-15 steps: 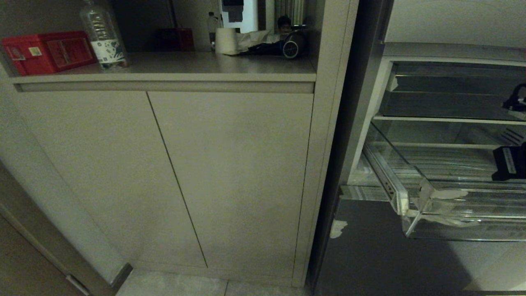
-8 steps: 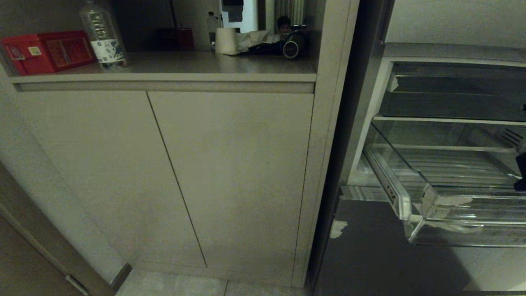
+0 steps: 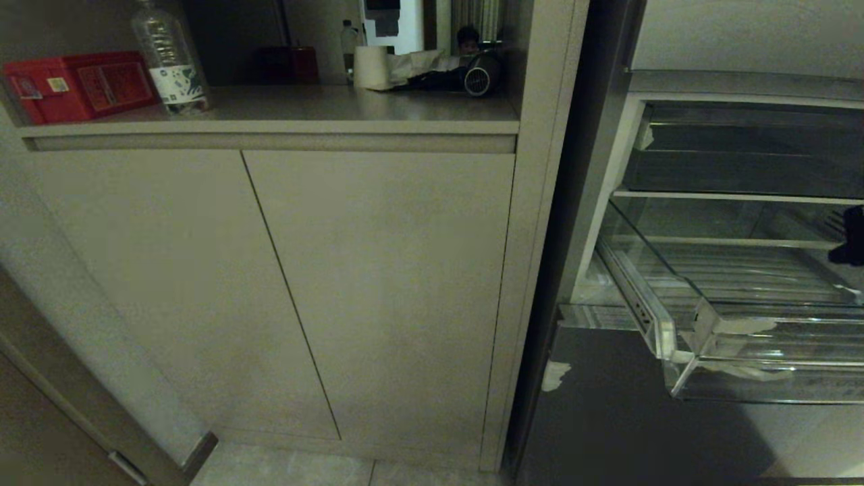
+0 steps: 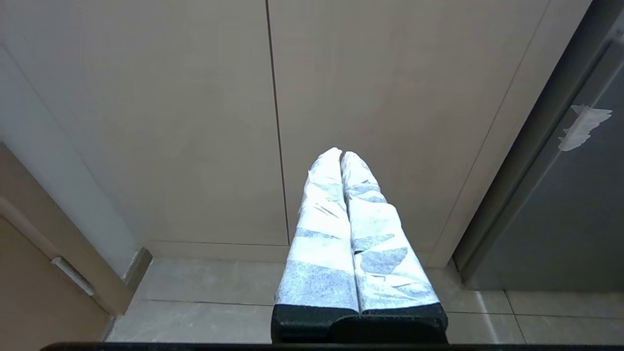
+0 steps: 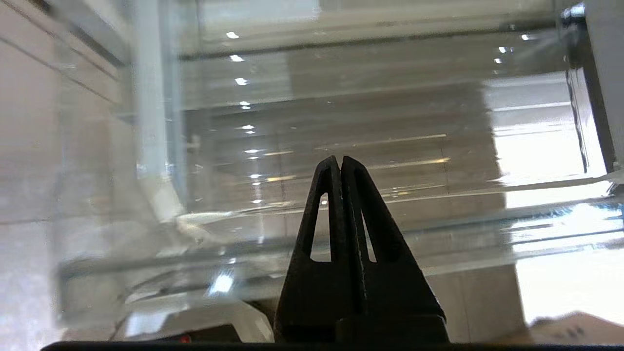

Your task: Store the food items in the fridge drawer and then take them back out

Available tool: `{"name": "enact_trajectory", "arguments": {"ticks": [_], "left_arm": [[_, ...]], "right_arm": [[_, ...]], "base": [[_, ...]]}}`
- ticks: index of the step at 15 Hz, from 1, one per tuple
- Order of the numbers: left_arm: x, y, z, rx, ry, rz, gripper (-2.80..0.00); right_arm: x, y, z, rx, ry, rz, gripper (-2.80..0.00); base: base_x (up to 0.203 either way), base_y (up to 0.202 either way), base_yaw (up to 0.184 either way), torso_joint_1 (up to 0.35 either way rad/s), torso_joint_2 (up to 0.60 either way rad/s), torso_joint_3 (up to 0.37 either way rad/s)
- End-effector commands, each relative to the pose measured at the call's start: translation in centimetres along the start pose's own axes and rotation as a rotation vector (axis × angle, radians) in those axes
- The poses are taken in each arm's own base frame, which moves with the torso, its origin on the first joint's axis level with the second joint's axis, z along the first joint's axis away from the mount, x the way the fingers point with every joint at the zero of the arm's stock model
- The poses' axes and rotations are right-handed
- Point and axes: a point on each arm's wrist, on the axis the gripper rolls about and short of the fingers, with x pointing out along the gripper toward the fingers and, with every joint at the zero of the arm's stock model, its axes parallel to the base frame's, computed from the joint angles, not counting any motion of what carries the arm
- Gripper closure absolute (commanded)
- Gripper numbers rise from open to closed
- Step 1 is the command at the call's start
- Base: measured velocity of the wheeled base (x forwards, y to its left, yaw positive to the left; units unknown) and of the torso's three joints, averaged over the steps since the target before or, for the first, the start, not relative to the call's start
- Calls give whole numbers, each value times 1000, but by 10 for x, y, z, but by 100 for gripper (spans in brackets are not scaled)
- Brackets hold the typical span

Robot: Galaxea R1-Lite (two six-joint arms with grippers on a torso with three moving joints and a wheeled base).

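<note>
The left end effector [image 4: 341,155] hung low before the cabinet doors [image 3: 270,290], pointing at them, its wrapped fingers [image 4: 321,214] pressed together on nothing; floor tiles [image 4: 204,287] lay beneath it, with the dark fridge panel [image 4: 575,219] off to one side and bare door faces ahead. To the right of those doors the fridge drawer [image 3: 682,324] stood pulled out of the open fridge, its clear front lip jutting over the dark panel below; a shelf edge [image 3: 736,196] ran just above it. The right arm showed only as a dark shape [image 3: 852,236] at the picture's right edge, over the drawer's ribbed floor; in the right wrist view the right end effector [image 5: 341,161] was clenched, black fingertips meeting, empty, aimed at the drawer's clear wall [image 5: 341,112]. No food item could be seen in the drawer or elsewhere.
</note>
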Motion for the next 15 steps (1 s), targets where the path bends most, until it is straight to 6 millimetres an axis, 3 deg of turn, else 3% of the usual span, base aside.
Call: {"name": "enact_trajectory", "arguments": {"ticks": [1, 4, 6, 8, 10, 11, 15], "left_arm": [[0, 0, 0, -1, 1, 0, 0], [0, 0, 0, -1, 1, 0, 0], [0, 0, 0, -1, 1, 0, 0], [0, 0, 0, -1, 1, 0, 0], [0, 0, 0, -1, -1, 0, 0], [0, 0, 0, -2, -1, 0, 0], [0, 0, 0, -1, -1, 0, 0]], "right_arm": [[-38, -4, -8, 8, -92, 30, 0], [-110, -15, -49, 19, -260, 59, 0], [-160, -25, -100, 30, -400, 70, 0], [-191, -34, -160, 42, -525, 64, 0], [-193, -40, -216, 57, -591, -26, 0], [-183, -41, -234, 76, -589, -66, 0], [-108, -34, -258, 4, -466, -6, 0]], "base": [[0, 0, 0, 0, 0, 0], [0, 0, 0, 0, 0, 0], [0, 0, 0, 0, 0, 0], [0, 0, 0, 0, 0, 0], [0, 0, 0, 0, 0, 0], [0, 0, 0, 0, 0, 0], [0, 0, 0, 0, 0, 0]]}}
